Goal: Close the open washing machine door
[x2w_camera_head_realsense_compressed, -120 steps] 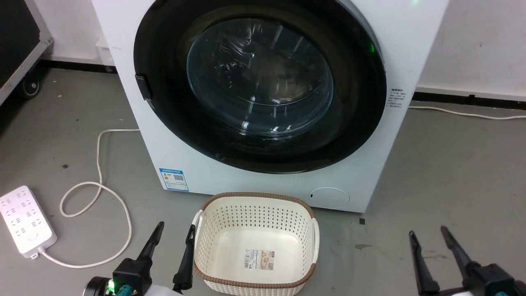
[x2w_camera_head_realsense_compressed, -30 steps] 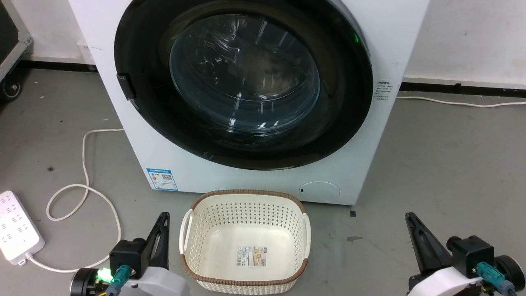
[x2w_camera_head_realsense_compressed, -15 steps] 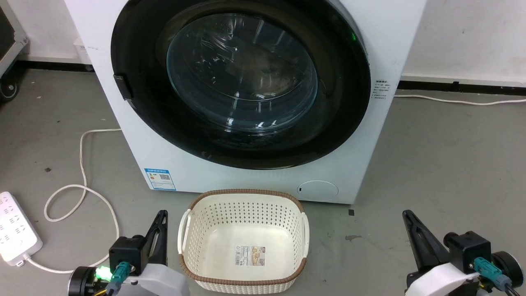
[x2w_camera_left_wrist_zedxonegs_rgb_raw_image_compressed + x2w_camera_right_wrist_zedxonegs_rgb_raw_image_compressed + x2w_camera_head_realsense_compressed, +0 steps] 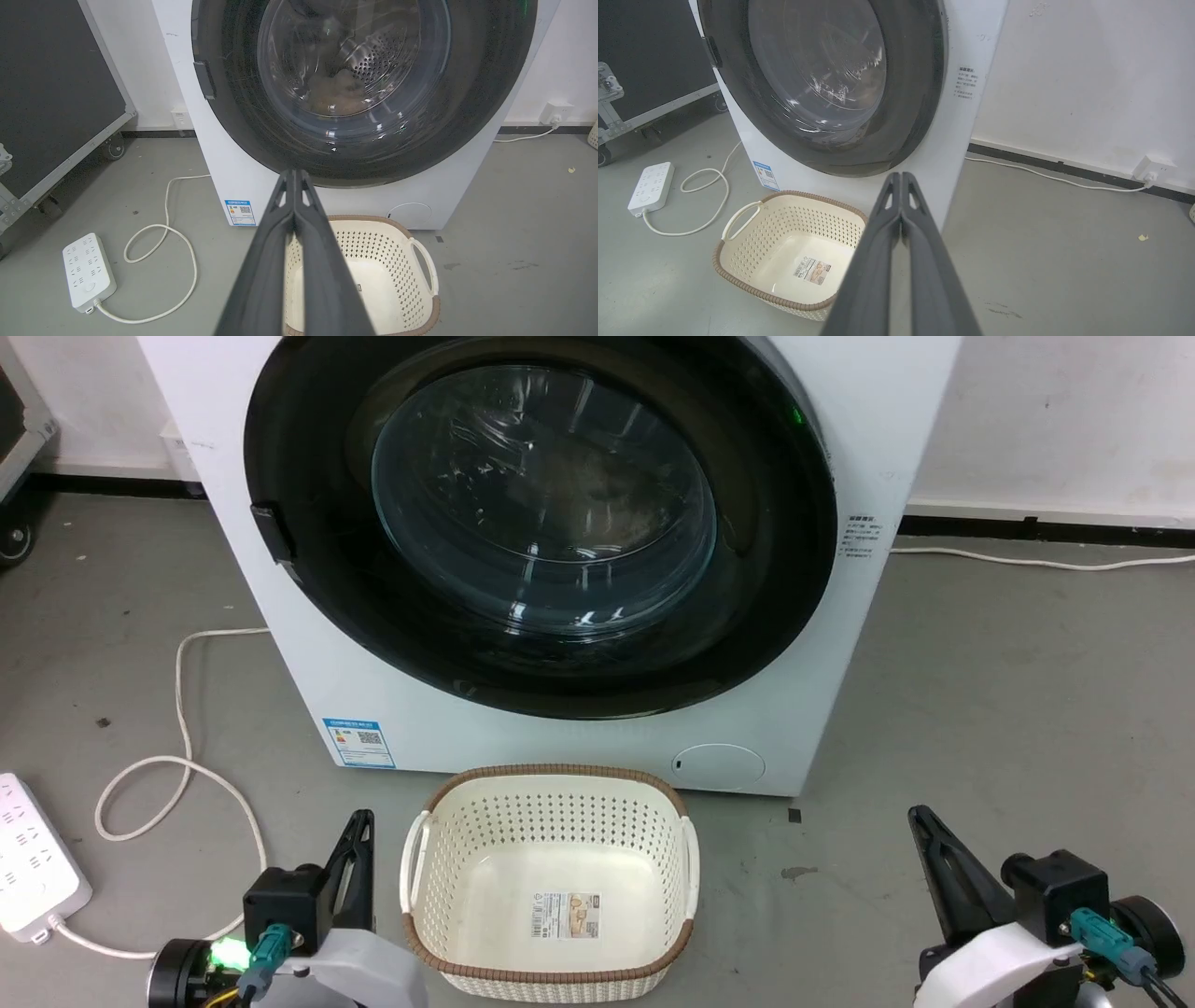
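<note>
The washing machine door is round, glossy black with a bulging glass bowl, and lies flush against the front of the white washing machine. Its latch tab sits on the left rim. Through the glass in the left wrist view the door shows the steel drum behind it. My left gripper is low on the left, shut and holding nothing, well short of the machine. My right gripper is low on the right, also shut and holding nothing. In the wrist views the fingertips of the left gripper and right gripper meet.
A cream laundry basket with a brown rim stands on the floor just before the machine, between my arms. A white power strip and its looped cable lie at the left. A black wheeled case stands further left.
Both grippers, open four seconds ago, are now shut. The head camera has shifted slightly, sliding the scene left. The door looks the same.
</note>
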Robot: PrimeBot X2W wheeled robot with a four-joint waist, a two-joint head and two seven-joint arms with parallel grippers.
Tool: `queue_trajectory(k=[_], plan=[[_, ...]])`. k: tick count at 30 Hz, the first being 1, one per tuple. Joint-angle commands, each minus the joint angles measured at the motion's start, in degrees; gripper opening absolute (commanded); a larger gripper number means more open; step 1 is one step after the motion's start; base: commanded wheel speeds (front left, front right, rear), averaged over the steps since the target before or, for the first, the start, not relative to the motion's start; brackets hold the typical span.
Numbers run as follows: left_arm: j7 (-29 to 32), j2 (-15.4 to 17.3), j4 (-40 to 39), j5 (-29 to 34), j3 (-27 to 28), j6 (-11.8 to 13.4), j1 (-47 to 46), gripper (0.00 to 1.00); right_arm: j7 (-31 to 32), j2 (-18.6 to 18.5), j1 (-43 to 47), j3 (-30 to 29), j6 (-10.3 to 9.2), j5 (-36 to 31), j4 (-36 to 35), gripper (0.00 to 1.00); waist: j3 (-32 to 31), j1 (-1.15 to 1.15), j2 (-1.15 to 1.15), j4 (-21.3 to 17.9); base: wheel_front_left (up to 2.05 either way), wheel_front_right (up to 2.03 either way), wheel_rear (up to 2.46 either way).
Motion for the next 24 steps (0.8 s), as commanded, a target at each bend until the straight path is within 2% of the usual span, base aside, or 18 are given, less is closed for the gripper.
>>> queue_trajectory(k=[1,24], plan=[[0.29,-0.1,-0.51,0.49,0.25,0.47,-0.86,0.0,0.3,0.28,-0.74,0.14,-0.05,-0.43,-0.53,0.0,0.02,0.0,0.0,-0.04,0.0,0.0,0.0],[0.51,-0.13,-0.66,0.58,0.29,0.58,-0.88,0.0,0.52,0.28,-0.82,0.2,-0.05,-0.43,-0.63,0.0,0.04,0.0,0.0,-0.09,0.0,0.0,0.0]])
